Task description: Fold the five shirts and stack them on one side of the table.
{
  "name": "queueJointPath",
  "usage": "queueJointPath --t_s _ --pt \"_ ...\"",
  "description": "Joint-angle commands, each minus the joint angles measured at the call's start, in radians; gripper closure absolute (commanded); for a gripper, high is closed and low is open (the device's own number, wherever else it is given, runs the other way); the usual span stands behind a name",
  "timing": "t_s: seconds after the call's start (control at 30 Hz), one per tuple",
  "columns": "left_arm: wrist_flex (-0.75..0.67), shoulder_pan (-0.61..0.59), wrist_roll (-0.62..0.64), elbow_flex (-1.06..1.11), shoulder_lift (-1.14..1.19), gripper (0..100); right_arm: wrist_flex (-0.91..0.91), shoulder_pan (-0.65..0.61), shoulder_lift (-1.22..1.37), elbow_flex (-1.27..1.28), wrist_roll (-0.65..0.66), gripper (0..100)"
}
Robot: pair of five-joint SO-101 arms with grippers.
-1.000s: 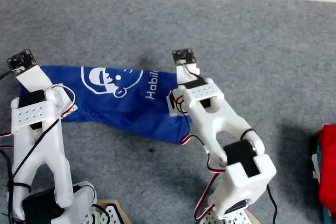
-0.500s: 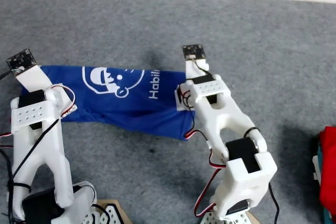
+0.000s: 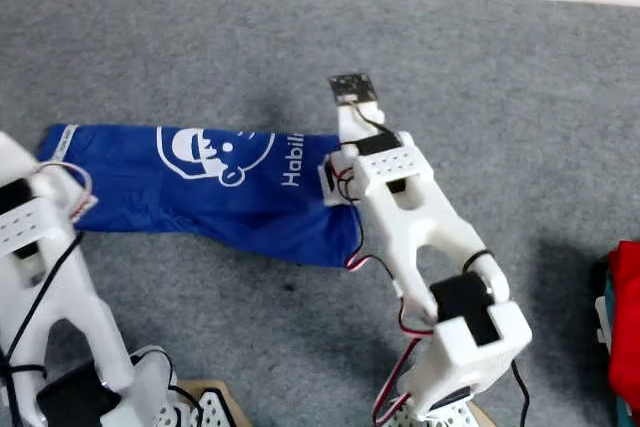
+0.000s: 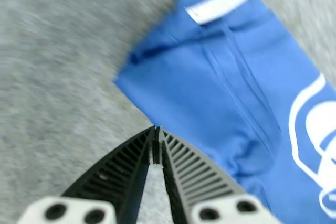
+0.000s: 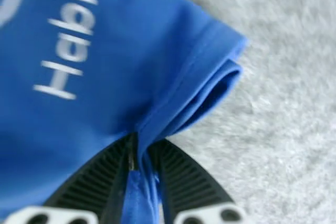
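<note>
Blue shirt (image 3: 230, 192) flat on the grey table cover (image 3: 480, 77), folded into a long band, white cartoon print (image 3: 215, 154) and lettering face up. White neck label (image 4: 218, 3) near the band's left end. Red cloth (image 3: 625, 317) at the table's right edge, well apart from the blue shirt, a sliver of something teal just beside it. In a container or not: cannot tell.

At the left gripper (image 4: 156, 136): fingers pressed tight together, nothing between them. Tips right at the edge of the shirt's left corner, with bare grey cover on the other side. Touching the fabric or not: cannot tell.

At the right gripper (image 5: 140, 148): clamped on the blue shirt's right end, a folded layer of fabric pinched between the fingers. Hem (image 5: 210, 95) curling open just beyond the tips.

From above: right arm (image 3: 420, 247) stretched over the band's right end, beside the lettering. Left arm (image 3: 40, 267) at the table's left edge, near the band's left end.
</note>
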Motion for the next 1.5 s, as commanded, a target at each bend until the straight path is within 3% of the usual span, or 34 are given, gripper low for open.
queueJointPath --t_s 0.0,0.33,0.63,0.83,1.2,1.37,1.47 --pt "-0.005 -0.068 -0.005 -0.056 -0.036 99 0.035 -0.091 -0.107 -0.111 0.015 99.1" --pt "-0.009 -0.163 -0.005 -0.039 -0.027 99 0.189 -0.246 0.025 -0.618 0.135 99.1" --pt "-0.011 -0.245 -0.005 -0.027 -0.027 99 0.242 -0.414 0.447 -1.219 0.235 99.1" --pt "-0.052 -0.3 -0.005 0.024 -0.025 99 0.166 -0.552 0.75 -1.523 0.374 99.1" --pt "-0.126 -0.315 -0.005 0.104 -0.025 99 -0.137 -0.651 0.972 -1.61 0.551 99.1" --pt "-0.126 -0.315 -0.005 0.113 -0.027 99 -0.159 -0.68 1.033 -1.596 0.582 98.6" --pt "-0.126 -0.317 -0.005 0.114 -0.027 99 -0.107 -0.688 1.043 -1.604 0.577 89.6"
